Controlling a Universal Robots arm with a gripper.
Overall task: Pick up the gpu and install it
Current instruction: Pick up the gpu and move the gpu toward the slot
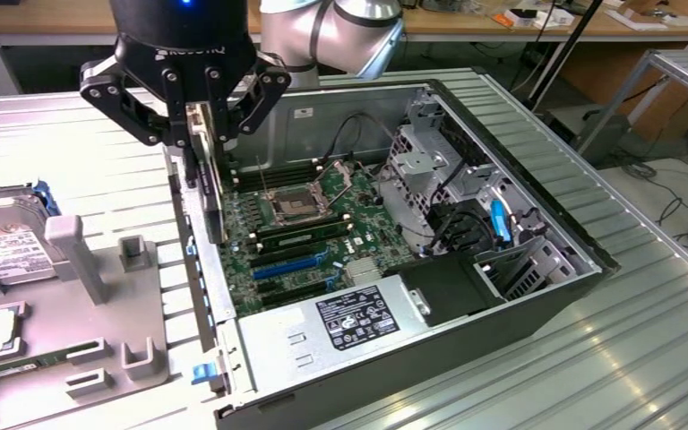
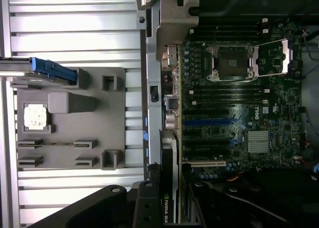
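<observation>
Your hand (image 1: 201, 134) is pinching the gpu (image 1: 210, 193) by its top edge. The card hangs upright over the motherboard (image 1: 308, 242), along the computer case's (image 1: 320, 134) rear wall. Hold it plumb, bracket squared to that wall, bottom edge crosswise to the blue slot (image 1: 290, 266).

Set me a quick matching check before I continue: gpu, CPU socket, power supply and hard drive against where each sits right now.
1 gpu
2 CPU socket
3 power supply
4 hard drive

A on the grey fixture, outside the case
B gripped in the pincer, hanging on edge over the case
C on the green motherboard
D in a corner of the case, label up

Pairs: 1-B, 2-C, 3-D, 4-A
</observation>
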